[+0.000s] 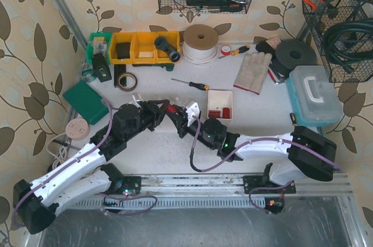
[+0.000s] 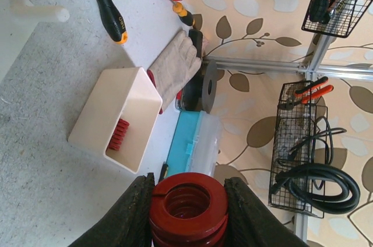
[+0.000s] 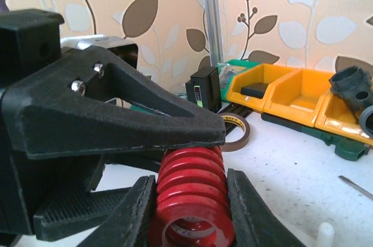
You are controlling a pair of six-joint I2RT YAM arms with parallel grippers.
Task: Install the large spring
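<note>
Seen from above: spring (image 1: 170,109) (red, thick-coiled) near the middle of the surface (image 1: 175,92), caught between left claw (image 1: 161,111) and right claw (image 1: 178,119), the two arms meeting nose to nose over it.

Left wrist view: closed narrowly on the spring, one black finger (image 2: 135,215) pressed against each side of the coils, open bore turned toward the camera.

Right wrist view: pinched the same spring between two fingers (image 3: 249,209), coils filling the gap from pad to pad. Loomed directly above and behind it, the left claw, hiding the far end of the coils.

Held in the air, the spring did not touch the surface beneath.

Lay beyond the claws, well apart from them: white box (image 1: 220,105) with small red springs inside, screwdriver (image 1: 192,84) with a black and yellow handle, glove (image 1: 252,72), and blue case (image 1: 313,96) at the right edge.

Stood along the far side: yellow bins (image 1: 143,47), with a tape roll (image 1: 125,80) just in front of them.
</note>
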